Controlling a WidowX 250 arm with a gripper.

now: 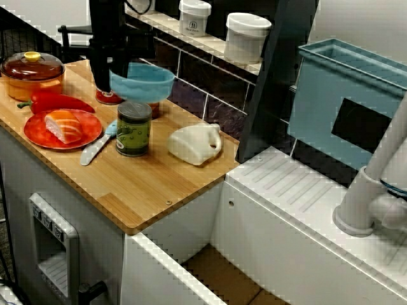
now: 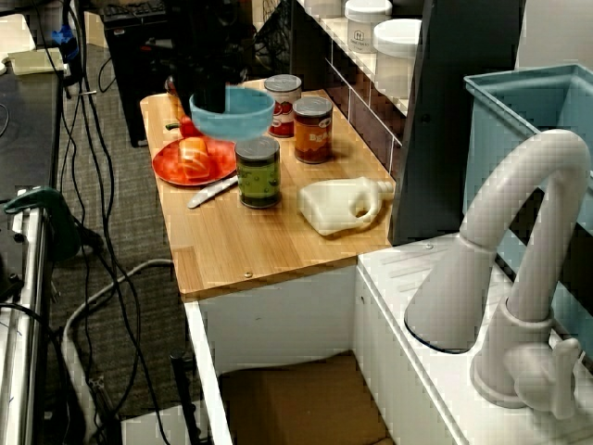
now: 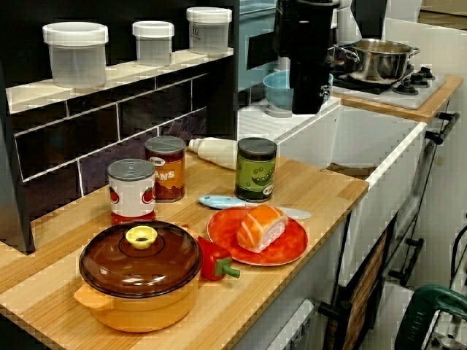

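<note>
the gripper (image 1: 121, 71) is showing only as a black mass in every view, its fingers blurring together, yet it is clamping the 9 o'clock rim of the blue bowl (image 1: 146, 86), which is hanging clear above the bench (image 1: 159, 184). the bowl is looking pale blue, round and glossy, mouth up. in the high front view the green can (image 1: 134, 128) is standing at its 6 o'clock and the red plate (image 1: 35, 127) at 8 o'clock.
</note>
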